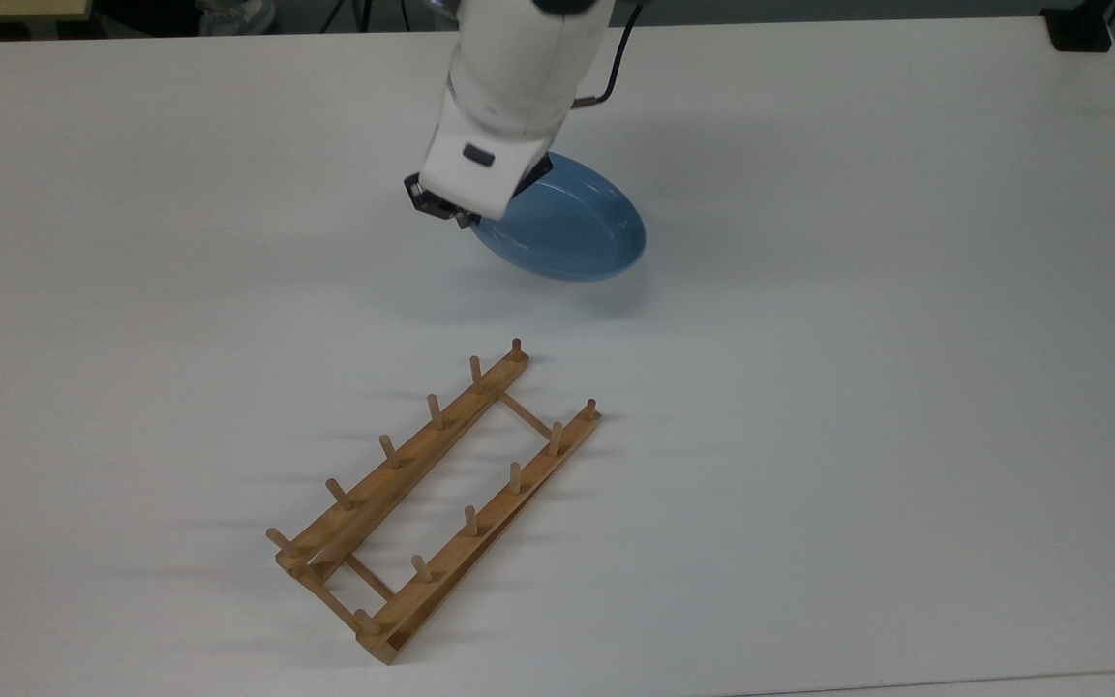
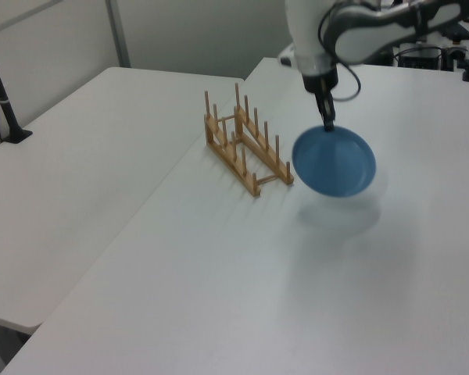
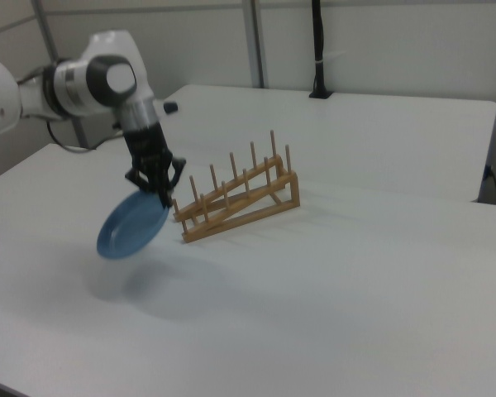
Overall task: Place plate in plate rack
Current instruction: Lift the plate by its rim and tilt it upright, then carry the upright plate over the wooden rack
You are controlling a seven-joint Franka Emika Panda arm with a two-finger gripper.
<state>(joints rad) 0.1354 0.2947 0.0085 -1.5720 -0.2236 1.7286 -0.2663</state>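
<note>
One plate (image 1: 567,227) is pinched at its rim by the hand (image 1: 466,215), the two fingers closed on the edge. It is carried clear of the tabletop (image 1: 906,387), its shadow falling well apart from it in the left view. It hangs below the hand, tilted steeply, but well short of standing on edge, its face still open to the top view.

The relation that matters: the rack (image 1: 436,499) lies away from the hand toward the bottom of the top view, well apart from the plate. In the top view its long axis runs diagonally, from just below the hand down toward the top view's lower left. The end nearest the hand is the one by the upper-right pegs. In the left view the rack (image 2: 246,148) is seen just beside the plate, on the left view's left; in the right view the rack (image 3: 236,198) stands on the right view's right of the hand (image 3: 161,197).

For a slot to be entered, the plate's face would probably have to be turned crosswise to the rails.

Counted: one plate, one rack, two rails, six pegs on each rail, one hand.
</note>
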